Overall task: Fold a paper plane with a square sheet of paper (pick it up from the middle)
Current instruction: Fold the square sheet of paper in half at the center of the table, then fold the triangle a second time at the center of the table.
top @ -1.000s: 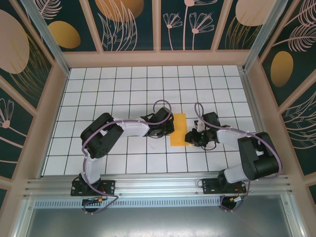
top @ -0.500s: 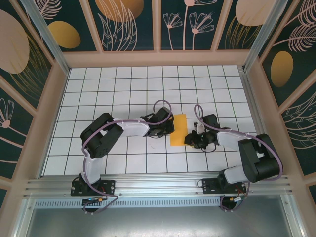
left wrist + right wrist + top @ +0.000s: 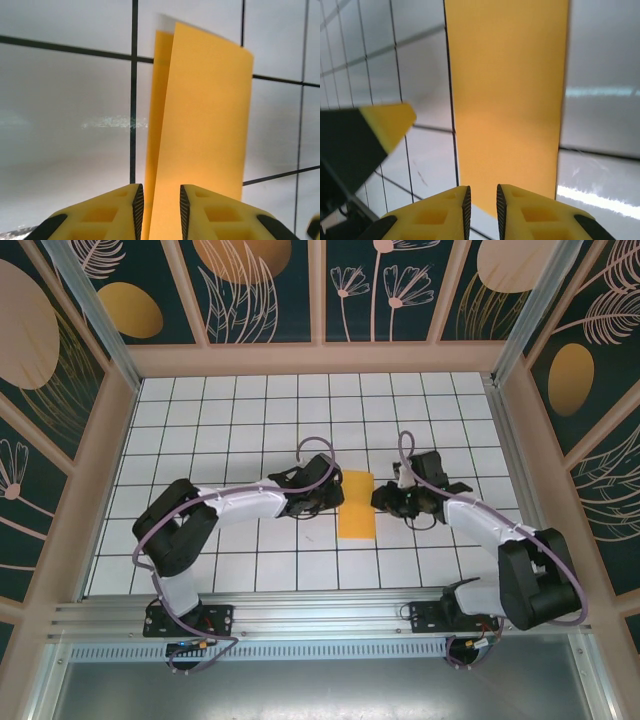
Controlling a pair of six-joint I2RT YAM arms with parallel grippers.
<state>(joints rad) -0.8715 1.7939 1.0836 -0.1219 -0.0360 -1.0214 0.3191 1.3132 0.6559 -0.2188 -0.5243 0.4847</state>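
The square sheet of paper (image 3: pixel 357 508) lies folded in half as an orange-yellow rectangle on the white grid table, between the two grippers. My left gripper (image 3: pixel 333 498) is at its left edge. In the left wrist view the paper (image 3: pixel 205 125) runs between the parted jaws of that gripper (image 3: pixel 159 187), its top layer lifted off the lower one. My right gripper (image 3: pixel 381 500) is at the right edge. The right wrist view has the paper (image 3: pixel 507 100) flat just beyond that gripper (image 3: pixel 481 189), whose jaws stand narrowly apart on nothing. A left fingertip (image 3: pixel 387 122) shows there too.
Wooden-framed walls (image 3: pixel 110 430) with dark floral panels close in the table on three sides. An aluminium rail (image 3: pixel 320 615) with both arm bases runs along the near edge. White tiles (image 3: pixel 300 410) stretch behind the paper.
The left jaws have parted from shut. Both grippers have risen higher over the table. The paper now lies squarer to the grid, slightly nearer the left.
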